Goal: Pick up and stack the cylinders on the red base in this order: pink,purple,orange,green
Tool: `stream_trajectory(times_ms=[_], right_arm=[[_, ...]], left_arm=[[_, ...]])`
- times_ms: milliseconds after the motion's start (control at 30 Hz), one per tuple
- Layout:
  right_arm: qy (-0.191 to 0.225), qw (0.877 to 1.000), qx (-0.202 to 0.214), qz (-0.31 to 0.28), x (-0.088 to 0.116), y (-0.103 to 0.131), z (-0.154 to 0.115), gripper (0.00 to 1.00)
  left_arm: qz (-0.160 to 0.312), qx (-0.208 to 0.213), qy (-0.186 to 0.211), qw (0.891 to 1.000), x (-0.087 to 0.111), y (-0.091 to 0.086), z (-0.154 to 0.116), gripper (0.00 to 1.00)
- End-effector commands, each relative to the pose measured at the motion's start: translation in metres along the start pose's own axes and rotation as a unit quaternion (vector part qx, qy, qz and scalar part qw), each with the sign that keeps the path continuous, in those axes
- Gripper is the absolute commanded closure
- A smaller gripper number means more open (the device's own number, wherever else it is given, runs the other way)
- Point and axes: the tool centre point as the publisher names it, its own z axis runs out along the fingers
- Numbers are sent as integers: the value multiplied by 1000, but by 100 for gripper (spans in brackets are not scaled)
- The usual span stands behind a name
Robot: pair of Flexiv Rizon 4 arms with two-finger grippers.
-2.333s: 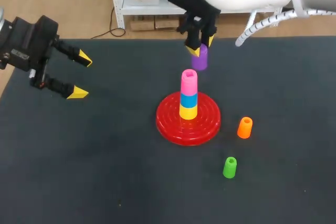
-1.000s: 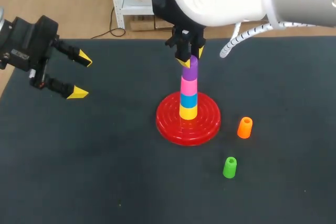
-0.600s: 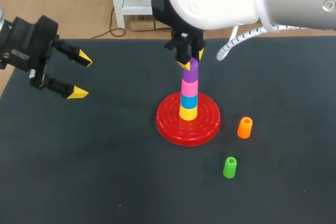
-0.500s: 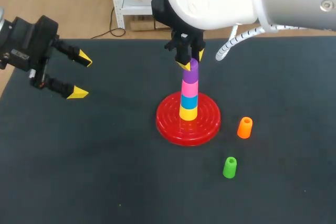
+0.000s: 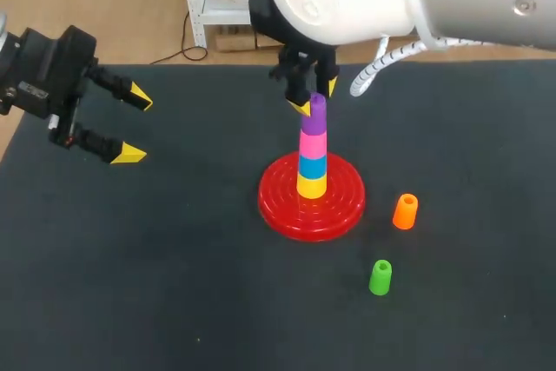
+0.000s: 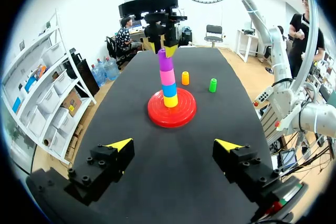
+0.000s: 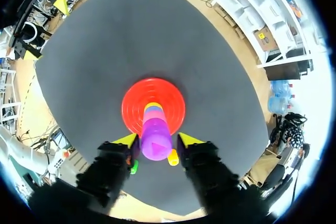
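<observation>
base [image 5: 282, 206]: is sitting near the middle of the table [image 5: 174, 293]
stack of cylinders [image 5: 312, 162]: is standing upright on the base's centre
top cylinder [image 5: 318, 110]: is resting on the stack
first loose cylinder [image 5: 405, 211]: is standing just right of the base
second loose cylinder [image 5: 380, 277]: is standing before the first, nearer the front edge
right gripper [image 5: 314, 97]: is hanging at the top cylinder
left gripper [image 5: 135, 126]: is hovering by the left edge, well apart from the base

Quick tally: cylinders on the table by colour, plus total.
yellow cylinder: 1
blue cylinder: 1
pink cylinder: 1
purple cylinder: 1
orange cylinder: 1
green cylinder: 1
Total: 6
</observation>
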Motion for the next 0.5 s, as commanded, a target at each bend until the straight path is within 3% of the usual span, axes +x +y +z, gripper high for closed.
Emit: stream_trajectory(times_ms=[33, 267, 500], right_arm=[[-39, 999, -5, 1, 23, -4, -22, 0], [-90, 996, -13, 6, 53, -18, -36, 0], [-104, 994, -11, 16, 86, -44, -3, 0]], left_arm=[[1, -1, -1, 1000, 1, -1, 0, 0], [1, -1, -1, 1000, 1, -1, 0, 0], [1, -1, -1, 1000, 1, -1, 0, 0]])
